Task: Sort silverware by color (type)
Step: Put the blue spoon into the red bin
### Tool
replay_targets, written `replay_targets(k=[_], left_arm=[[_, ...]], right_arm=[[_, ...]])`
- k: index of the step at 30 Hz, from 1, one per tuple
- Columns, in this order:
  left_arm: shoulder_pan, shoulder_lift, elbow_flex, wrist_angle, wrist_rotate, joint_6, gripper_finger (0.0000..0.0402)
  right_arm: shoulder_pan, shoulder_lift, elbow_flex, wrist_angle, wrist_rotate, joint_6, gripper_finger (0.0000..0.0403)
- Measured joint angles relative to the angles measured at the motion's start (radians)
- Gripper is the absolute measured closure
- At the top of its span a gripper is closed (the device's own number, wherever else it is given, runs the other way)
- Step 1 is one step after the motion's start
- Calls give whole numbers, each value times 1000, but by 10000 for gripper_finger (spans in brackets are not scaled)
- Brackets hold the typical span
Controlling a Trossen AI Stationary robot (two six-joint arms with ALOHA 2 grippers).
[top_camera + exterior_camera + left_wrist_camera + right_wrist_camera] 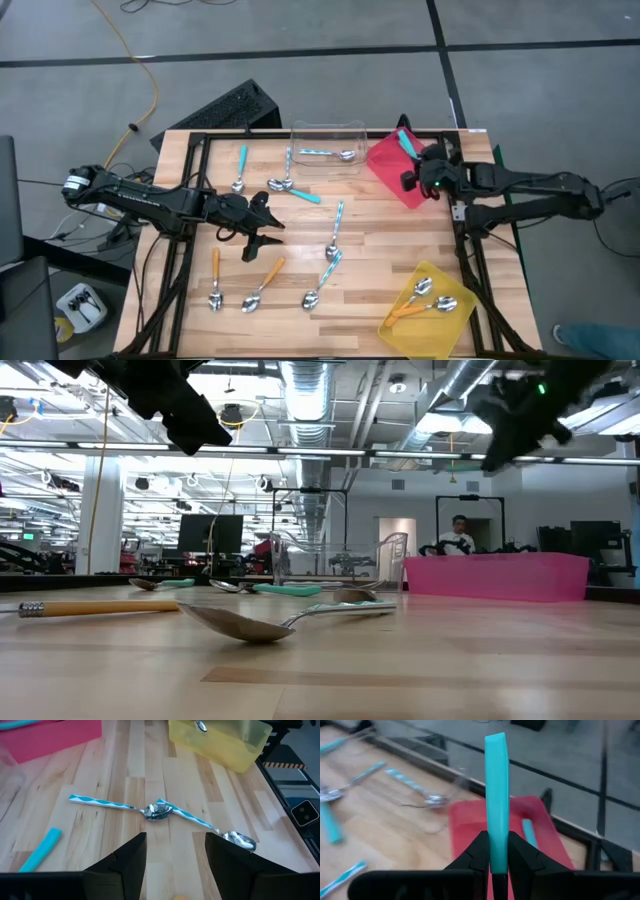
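My right gripper hovers over the red tray, shut on a teal-handled spoon. A second teal handle lies in that tray. My left gripper is open above the middle of the table, touching nothing. Two striped light-blue spoons lie flat ahead of it, bowl against handle. Two teal spoons and two orange spoons lie on the wood. One striped spoon lies in the clear tray, and orange ones lie in the yellow tray. My right gripper pinches the teal spoon's handle between its two fingers. The handle runs along the fingers, and its free end sticks out past their tips. The spoon is lifted clear above the red tray. The gripper hides its bowl.
The clear tray stands at the table's far edge, left of the red tray. The yellow tray sits at the near right corner. A black frame runs around the tabletop. A person shows far behind the table.
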Motion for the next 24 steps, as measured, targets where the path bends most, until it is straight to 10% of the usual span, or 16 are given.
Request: replay_targets(k=[10, 24], left_arm=[[0, 0, 0, 26, 0, 11, 216], [0, 0, 0, 42, 0, 38, 216]], right_arm=[[-225, -136, -312, 373, -255, -118, 335], [-463, 108, -338, 488, -492, -237, 335]])
